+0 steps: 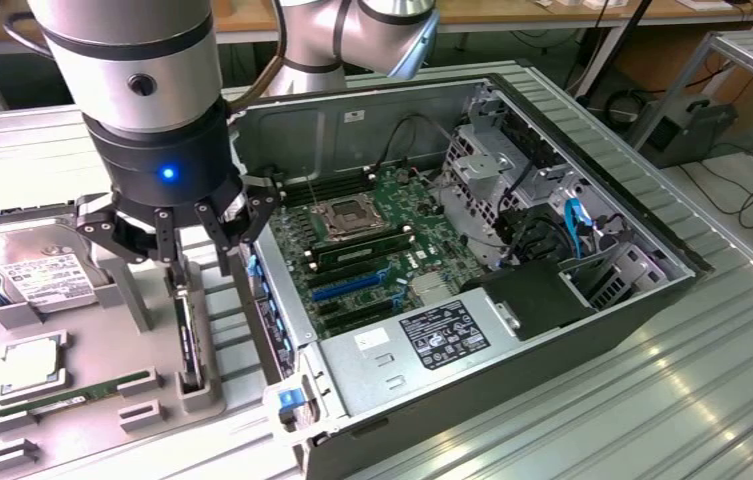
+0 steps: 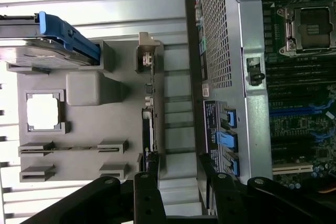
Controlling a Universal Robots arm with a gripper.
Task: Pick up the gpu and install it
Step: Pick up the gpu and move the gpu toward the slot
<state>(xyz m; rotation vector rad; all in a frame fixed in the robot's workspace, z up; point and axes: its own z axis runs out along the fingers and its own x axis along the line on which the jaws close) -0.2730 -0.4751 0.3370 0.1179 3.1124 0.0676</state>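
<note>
GPU [image 1: 187, 340] stands on edge in a slot of the grey holder [image 1: 109, 345], at eight o'clock in the exterior view and close to the open computer case [image 1: 523, 390] at centre and right. The arm's dark fingers [image 1: 164, 238] hang part open just over the card's upper end, at nine o'clock, gripping nothing. A hard drive [image 1: 32, 265] lies at the holder's far edge. The motherboard [image 1: 376, 240] shows green inside the case at centre frame. Everything rests on a ribbed, silver metal tabletop [image 1: 696, 400] that catches the light at five o'clock. Behind it, at twelve o'clock, runs a wooden workbench [image 1: 510, 12]. At two o'clock a black box [image 1: 690, 125] and loose cables [image 1: 750, 200] sit on the pale workshop floor.

Seen from the wrist, the GPU [image 2: 148, 124] appears edge-on as a thin dark line in the holder [image 2: 89, 124], silver bracket at its far end. The fingers [image 2: 148, 198] stand part open, one in line with the card, the others toward the case [image 2: 226, 35]. The hard drive [image 2: 26, 56], in a blue carrier, sits beyond the holder's other pockets. The ribbed tabletop [image 2: 105, 3] gleams past it, and the motherboard [image 2: 299, 103] lies inside the case.
</note>
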